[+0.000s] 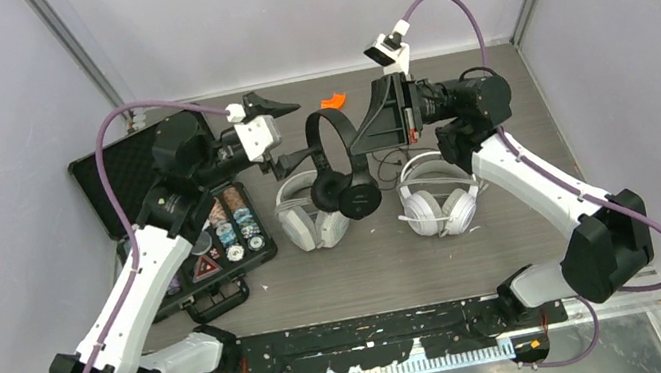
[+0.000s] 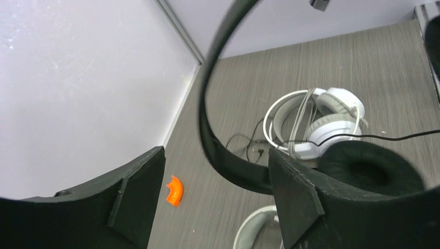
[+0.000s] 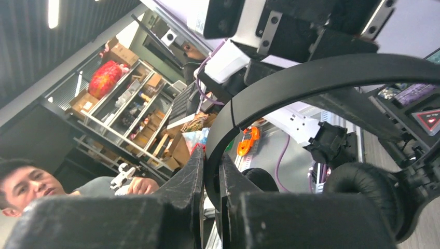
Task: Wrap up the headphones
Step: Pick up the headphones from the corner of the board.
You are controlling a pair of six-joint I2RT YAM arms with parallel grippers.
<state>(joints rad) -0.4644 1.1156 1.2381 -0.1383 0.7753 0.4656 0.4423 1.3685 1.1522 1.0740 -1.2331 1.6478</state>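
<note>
Pinched between the pressed-together jaws of the right gripper (image 3: 211,158), the band of the black headphones (image 3: 311,78) arches upright over the table (image 1: 390,263). Its ear cups hang low at the middle; I cannot tell whether they touch the surface. From the other side the left gripper (image 1: 285,135) straddles the same band with its jaws spread wide and closed on nothing. One finger sits just beside an ear pad.

The black cable (image 2: 373,136) trails loose past that cup to a tangle on the tabletop, so the winding looks hardly begun. To do the step well, the right arm should hold the band steady. The left should let the band be, take the slack cable and lay it round in even turns without tugging at the plug end.

A grey-white headset (image 1: 312,222) and a white headset (image 1: 439,207) flank the black pair, their white cords near enough to snag. Further out lie an orange scrap (image 1: 332,101) and an open case of poker chips (image 1: 125,165).
</note>
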